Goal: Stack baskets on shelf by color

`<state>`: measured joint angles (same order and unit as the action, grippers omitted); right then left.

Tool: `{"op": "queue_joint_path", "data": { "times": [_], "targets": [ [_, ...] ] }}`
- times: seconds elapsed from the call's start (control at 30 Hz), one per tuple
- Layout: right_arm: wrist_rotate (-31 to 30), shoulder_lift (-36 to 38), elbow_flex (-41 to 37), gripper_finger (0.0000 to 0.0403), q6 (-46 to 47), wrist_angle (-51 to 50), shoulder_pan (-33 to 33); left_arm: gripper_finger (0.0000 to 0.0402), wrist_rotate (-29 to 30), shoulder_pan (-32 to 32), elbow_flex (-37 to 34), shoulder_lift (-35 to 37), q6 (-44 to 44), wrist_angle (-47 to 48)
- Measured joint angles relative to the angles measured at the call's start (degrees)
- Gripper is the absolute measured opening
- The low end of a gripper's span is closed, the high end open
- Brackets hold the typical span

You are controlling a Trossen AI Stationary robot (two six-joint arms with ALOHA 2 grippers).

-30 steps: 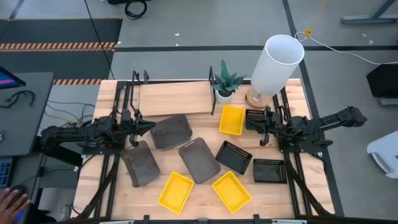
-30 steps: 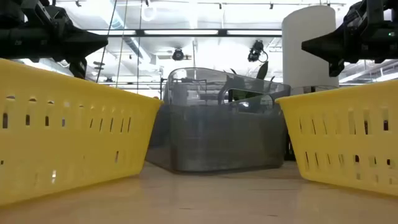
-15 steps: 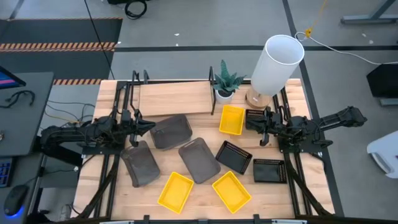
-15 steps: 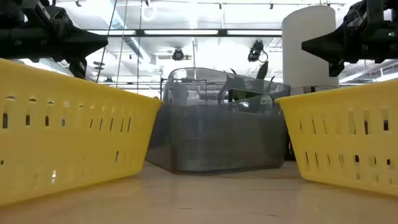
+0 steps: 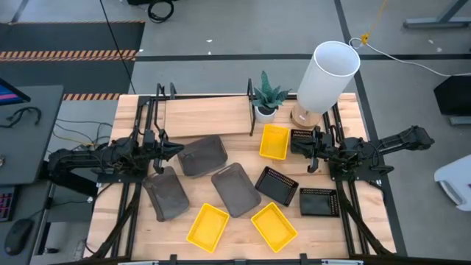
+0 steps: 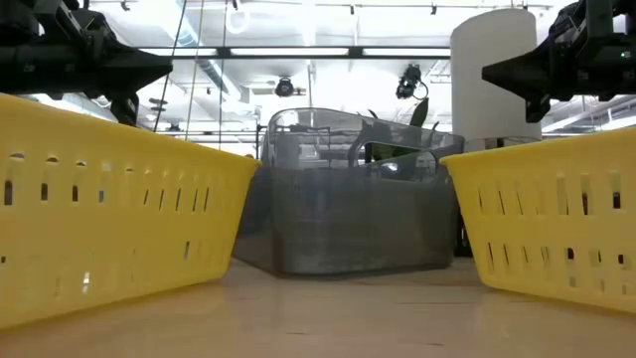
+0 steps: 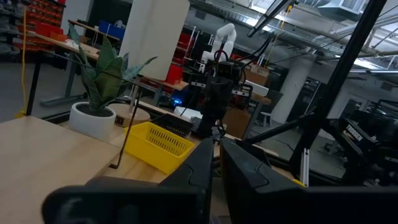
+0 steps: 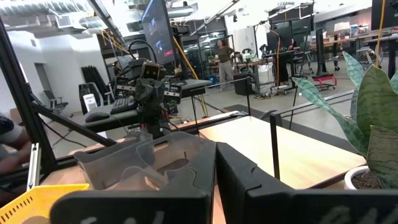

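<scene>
**A:** Where are the baskets sitting, and which way are they pointing?

**B:** All nine are lying on the tabletop (image 5: 129, 221), none on the shelf (image 5: 206, 116), whose long axis is running 9-to-3 along the table's 12 o'clock edge. Taking the table's centre as the dial: the first grey basket (image 5: 202, 155) is lying at 10 o'clock, long axis roughly 9-to-3. The second grey basket (image 5: 166, 194) is sitting at 8 o'clock, pointing about 11-to-5, as is the third grey basket (image 5: 235, 189) at 6 o'clock. One yellow basket (image 5: 274, 141) is standing at 1 o'clock, long axis 12-to-6, beside the potted plant (image 5: 267, 97). Two more are resting along the 6 o'clock edge: the left yellow basket (image 5: 207, 226) running 1-to-7, the right yellow basket (image 5: 274, 226) running 10-to-4. Of the black mesh baskets, one (image 5: 277, 185) is lying tilted at 4 o'clock, another (image 5: 318, 201) further out that way, and a third (image 5: 301, 139) at 2 o'clock, partly under the right arm.

**A:** And the grippers?

**B:** The left gripper (image 5: 175, 149) is hovering at 9 o'clock, fingers pressed together, holding nothing. The right gripper (image 5: 298, 144) is hanging at 3 o'clock, likewise closed and empty.
</scene>
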<state>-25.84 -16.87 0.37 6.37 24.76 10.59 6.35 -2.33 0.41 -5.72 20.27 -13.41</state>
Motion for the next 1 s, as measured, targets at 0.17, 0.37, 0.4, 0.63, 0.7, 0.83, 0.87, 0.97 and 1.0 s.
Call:
{"op": "queue_joint_path", "data": {
  "times": [0.17,0.37,0.4,0.63,0.7,0.83,0.87,0.97,1.0],
  "targets": [
    [0.01,-0.02,0.0,0.0019,0.0,0.01,0.0,0.0028,0.0,0.0,0.0,0.0,0.0,-0.01],
    [0.0,0.0,0.01,0.0019,-0.04,0.0,0.0,0.0028,-0.02,0.0,0.0,0.0,0.0,-0.02],
    [0.01,-0.02,0.02,0.0019,-0.04,0.02,0.0,0.0029,-0.02,0.0,0.0,0.0,0.0,0.0],
    [0.0,-0.02,0.0,0.0019,-0.04,0.02,0.0,0.0036,-0.01,0.0,0.01,0.0,0.0,0.0],
    [0.01,-0.01,0.02,0.0019,-0.04,0.02,-0.02,0.0034,0.0,0.0,0.0,0.0,0.0,-0.02],
    [0.01,0.0,0.01,0.0019,-0.04,0.0,0.0,0.0028,-0.01,0.0,0.0,0.0,0.0,-0.02],
    [0.01,0.0,0.01,0.0019,-0.02,0.02,-0.01,0.0028,-0.01,0.0,0.0,0.0,0.0,-0.01],
    [0.01,-0.01,0.01,0.0019,-0.04,0.01,0.0,0.0031,0.0,0.0,0.0,0.0,0.0,0.0],
    [0.02,0.0,0.02,0.0019,-0.04,0.0,0.0,0.0033,-0.01,0.0,0.0,0.0,0.0,-0.02]
  ]
}}
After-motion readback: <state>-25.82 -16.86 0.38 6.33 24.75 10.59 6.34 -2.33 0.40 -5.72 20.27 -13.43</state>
